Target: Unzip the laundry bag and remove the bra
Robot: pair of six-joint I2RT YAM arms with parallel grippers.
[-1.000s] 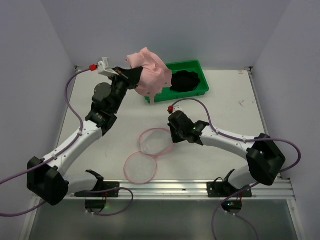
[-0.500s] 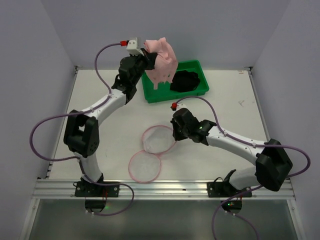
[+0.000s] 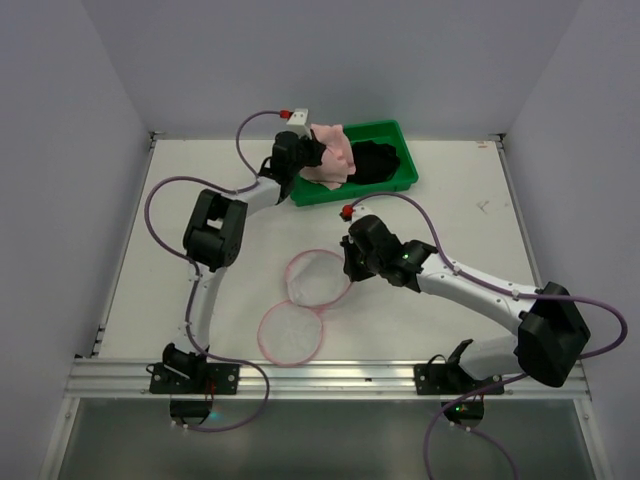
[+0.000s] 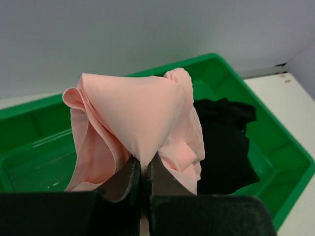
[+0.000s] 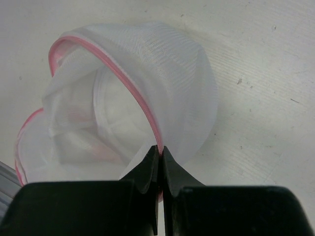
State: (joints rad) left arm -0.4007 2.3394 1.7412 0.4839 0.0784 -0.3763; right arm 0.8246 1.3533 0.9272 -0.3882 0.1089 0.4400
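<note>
Swung down over the green tray (image 4: 24, 129), the left hand (image 4: 142, 173) now clamps the bra (image 4: 140, 110) there while the right hand (image 5: 160, 158) pinches the opened laundry bag (image 5: 184, 83) by its trim; only release seems left.

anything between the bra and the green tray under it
Nothing visible. The left gripper holds the bra over the bare end of the tray; the black cloth lies at the other end, beside the bra.
</note>
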